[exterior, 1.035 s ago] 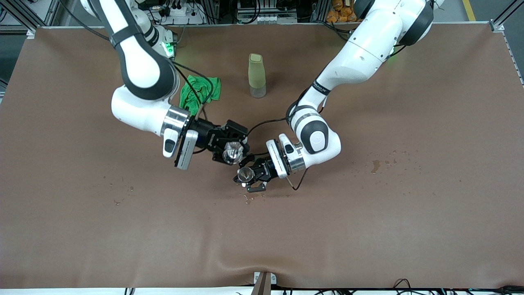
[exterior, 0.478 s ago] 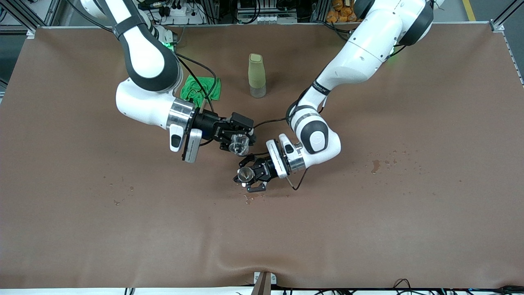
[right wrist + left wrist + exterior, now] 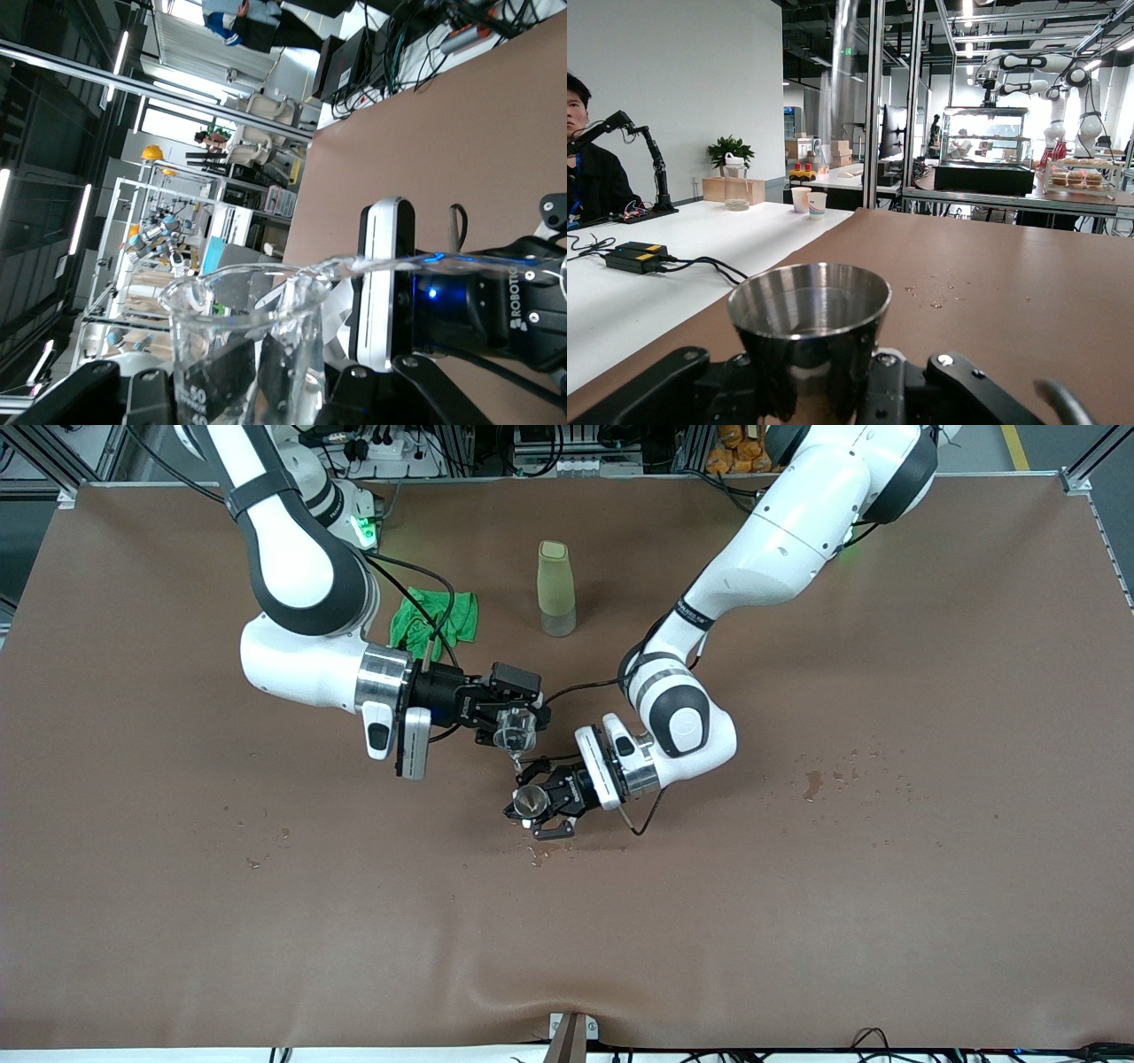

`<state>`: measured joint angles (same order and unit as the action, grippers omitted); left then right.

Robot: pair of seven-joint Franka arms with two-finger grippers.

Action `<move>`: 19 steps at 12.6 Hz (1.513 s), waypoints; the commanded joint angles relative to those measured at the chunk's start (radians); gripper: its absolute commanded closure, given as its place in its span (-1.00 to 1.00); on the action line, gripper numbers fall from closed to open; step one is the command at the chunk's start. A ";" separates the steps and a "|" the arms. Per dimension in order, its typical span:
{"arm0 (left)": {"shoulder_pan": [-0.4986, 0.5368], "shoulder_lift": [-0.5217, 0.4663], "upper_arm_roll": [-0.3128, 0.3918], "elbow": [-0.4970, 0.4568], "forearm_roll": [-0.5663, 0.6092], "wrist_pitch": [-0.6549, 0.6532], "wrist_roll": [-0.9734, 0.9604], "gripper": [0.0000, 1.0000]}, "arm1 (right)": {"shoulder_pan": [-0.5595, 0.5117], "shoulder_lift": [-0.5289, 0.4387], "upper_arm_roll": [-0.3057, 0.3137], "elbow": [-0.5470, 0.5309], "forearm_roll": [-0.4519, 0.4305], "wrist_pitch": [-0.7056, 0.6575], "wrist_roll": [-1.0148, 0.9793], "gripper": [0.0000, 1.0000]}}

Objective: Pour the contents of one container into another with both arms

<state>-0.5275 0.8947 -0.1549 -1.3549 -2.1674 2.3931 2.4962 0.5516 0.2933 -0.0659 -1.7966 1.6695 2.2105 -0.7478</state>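
We see the right end effector point(image 3: 512, 729) pinching a clear glass measuring beaker point(image 3: 515, 732), tipped over so a thin stream of water point(image 3: 516, 761) runs off its spout toward the small steel cup point(image 3: 530, 802), which the left end effector point(image 3: 538, 812) pinches upright above the brown bench point(image 3: 797, 912) mid-way between the arms. In the right wrist view the beaker point(image 3: 248, 345) lies on its side with water leaving at the lip, and the left end effector point(image 3: 496, 305) glows blue near it. In the left wrist view the steel cup point(image 3: 808, 332) sits between the black fingers point(image 3: 656, 390); some liquid seems to be in it, level hard to tell. To do this step well, we judge the tilt should stay gentle, the spout held right over the cup mouth, the cup kept level and steady; drops already spot the bench point(image 3: 813, 784) toward the left arm's end, so splash is a real risk. Writing: "ROBOTIQ" reads on the left end effector's body in the right wrist view; the beaker shows printed graduation marks with a "50". A green cloth point(image 3: 434, 618) and a tall pale green bottle point(image 3: 555, 589) stand farther from the front camera, unused.
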 commanded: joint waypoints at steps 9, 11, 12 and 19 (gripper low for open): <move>-0.009 0.003 0.000 0.014 -0.040 0.011 0.030 1.00 | -0.039 0.058 0.006 0.069 0.019 -0.046 0.074 1.00; -0.017 0.004 0.000 0.016 -0.048 0.011 0.029 1.00 | -0.038 0.073 0.006 0.097 0.012 -0.045 0.100 1.00; -0.020 0.006 0.000 0.016 -0.055 0.011 0.030 1.00 | -0.039 0.082 0.006 0.101 0.012 -0.045 0.108 1.00; -0.023 0.007 0.005 0.017 -0.055 0.011 0.030 1.00 | -0.041 0.093 0.006 0.121 0.009 -0.046 0.229 1.00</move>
<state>-0.5447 0.8947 -0.1537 -1.3549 -2.1844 2.3931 2.4962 0.5227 0.3738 -0.0669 -1.7002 1.6696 2.1755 -0.5606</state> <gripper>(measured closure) 0.912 0.859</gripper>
